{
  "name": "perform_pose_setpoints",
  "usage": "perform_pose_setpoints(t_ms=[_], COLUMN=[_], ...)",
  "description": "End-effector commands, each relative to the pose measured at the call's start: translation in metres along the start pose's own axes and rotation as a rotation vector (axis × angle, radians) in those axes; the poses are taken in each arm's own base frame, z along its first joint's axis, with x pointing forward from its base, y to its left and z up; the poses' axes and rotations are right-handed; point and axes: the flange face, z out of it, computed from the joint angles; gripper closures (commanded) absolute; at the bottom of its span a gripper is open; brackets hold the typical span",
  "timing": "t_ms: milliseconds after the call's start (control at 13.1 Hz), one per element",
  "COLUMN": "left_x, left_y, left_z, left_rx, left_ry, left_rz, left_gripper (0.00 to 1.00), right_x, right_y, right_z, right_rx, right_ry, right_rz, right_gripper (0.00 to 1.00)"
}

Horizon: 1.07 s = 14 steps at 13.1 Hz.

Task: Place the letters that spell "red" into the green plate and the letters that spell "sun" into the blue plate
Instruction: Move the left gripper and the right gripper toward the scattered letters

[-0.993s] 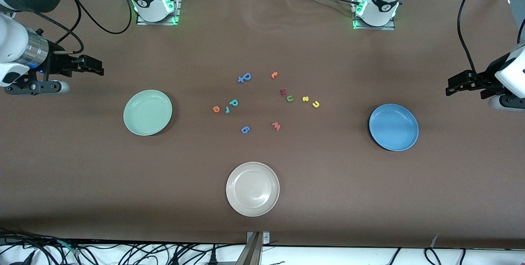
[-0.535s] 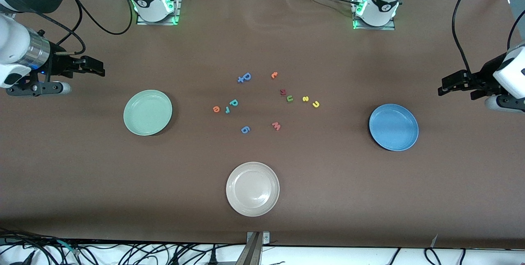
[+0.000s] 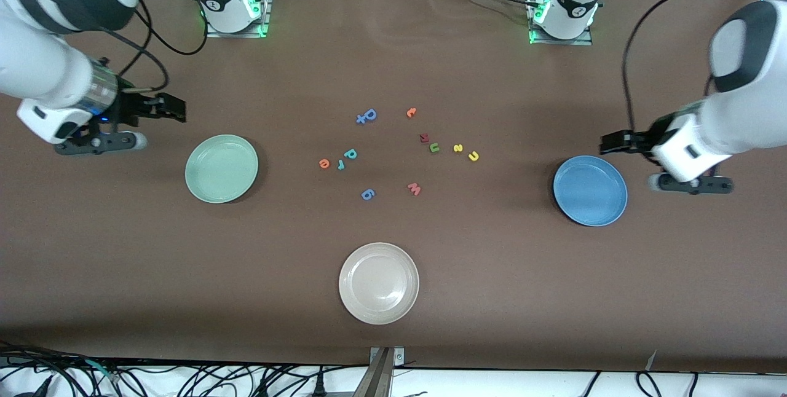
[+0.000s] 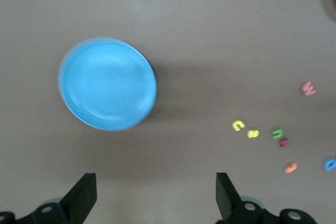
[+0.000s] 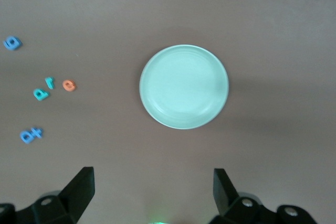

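Letters all sit loose mid-counter, none plated yet. "red" set: orange "e" (image 3: 324,164), small teal "r" (image 3: 341,165), teal "d" (image 3: 351,153), clustered toward the right arm's end, well apart from the green plate (image 3: 221,168). "sun" set: green arch (image 3: 434,148), yellow "s" (image 3: 457,148), yellow arch (image 3: 473,156) in a row toward the left arm's end, well apart from the blue plate (image 3: 589,190). Handling guess: tiny flat foam, near weightless, soft, matte, so they'll squash rather than slip; pinch across the outer edges low to the counter, since the thin strokes give little to hold. The "r" lies just beside the "e", and the dark red letter (image 3: 423,137) is just beside the green arch, so neighbours could get nudged. Plates look rigid, glossy, shallow with a low rim. Distractors: periwinkle letters (image 3: 367,116), salmon "w" (image 3: 414,188), orange letter (image 3: 411,112), cream plate (image 3: 379,283) nearest the camera. Right hand (image 3: 172,108) hovers just off the green plate, fingers spread wide, empty. Left hand (image 3: 615,142) hovers just by the blue plate, fingers also apart, empty.
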Motion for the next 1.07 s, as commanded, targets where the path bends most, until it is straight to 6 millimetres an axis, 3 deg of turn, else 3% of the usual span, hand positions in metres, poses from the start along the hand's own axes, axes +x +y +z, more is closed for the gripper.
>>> perform_pose_setpoints(t_ms=[0, 229, 382, 611, 764, 993], left_x=[0.001, -0.01, -0.021, -0.038, -0.051, -0.074], left_y=[0.072, 0.115, 0.135, 0.151, 0.153, 0.154], left_z=[0.051, 0.092, 0.133, 0.194, 0.23, 0.273], left_rx=[0.003, -0.07, -0.074, -0.123, -0.148, -0.175], left_ry=[-0.073, -0.063, -0.032, 0.053, 0.107, 0.182], left_rz=[-0.169, -0.238, -0.332, -0.49, -0.485, -0.496], left_gripper=[0.0, 0.0, 0.0, 0.0, 0.0, 0.0], right_x=[0.013, 0.029, 0.032, 0.043, 0.033, 0.011], right_y=[-0.056, -0.119, -0.142, -0.188, -0.191, -0.176], right_z=[0.021, 0.071, 0.093, 0.163, 0.207, 0.244], right_rx=[-0.017, -0.03, -0.027, -0.038, -0.044, 0.007], right_ry=[0.006, 0.023, 0.04, 0.049, 0.051, 0.13], right_rz=[0.085, 0.193, 0.277, 0.241, 0.284, 0.294], right_gripper=[0.0, 0.0, 0.01, 0.01, 0.01, 0.01])
